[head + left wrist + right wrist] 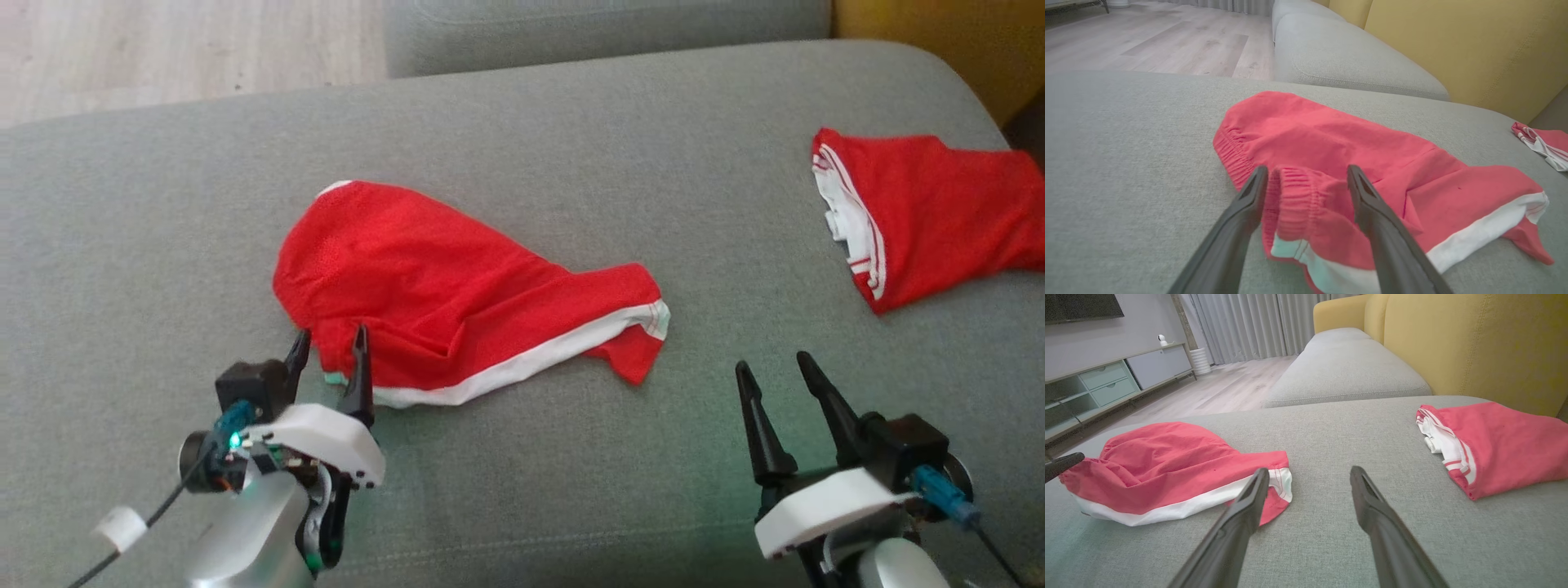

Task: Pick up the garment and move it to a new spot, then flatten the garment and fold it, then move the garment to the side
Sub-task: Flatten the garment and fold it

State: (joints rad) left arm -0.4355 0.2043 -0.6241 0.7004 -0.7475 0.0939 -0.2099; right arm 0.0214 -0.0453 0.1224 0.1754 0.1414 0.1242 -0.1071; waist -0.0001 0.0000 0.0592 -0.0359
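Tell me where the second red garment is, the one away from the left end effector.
Head view: the second garment lies at the far right of the grey cushion, beside the yellow backrest, beyond the right end effector.

- wide grey sofa seat (pixel 1331 428), a second grey cushion (pixel 1347 371) beyond it
- mustard-yellow backrest (pixel 1474 347) along one side
- pale wood-plank floor (pixel 1224 388)
- grey curtains (pixel 1249 322) hanging to the floor
- low cabinet (pixel 1122 373) with pale green drawers against a grey wall (pixel 1094 335), a dark screen (pixel 1081 306) above it
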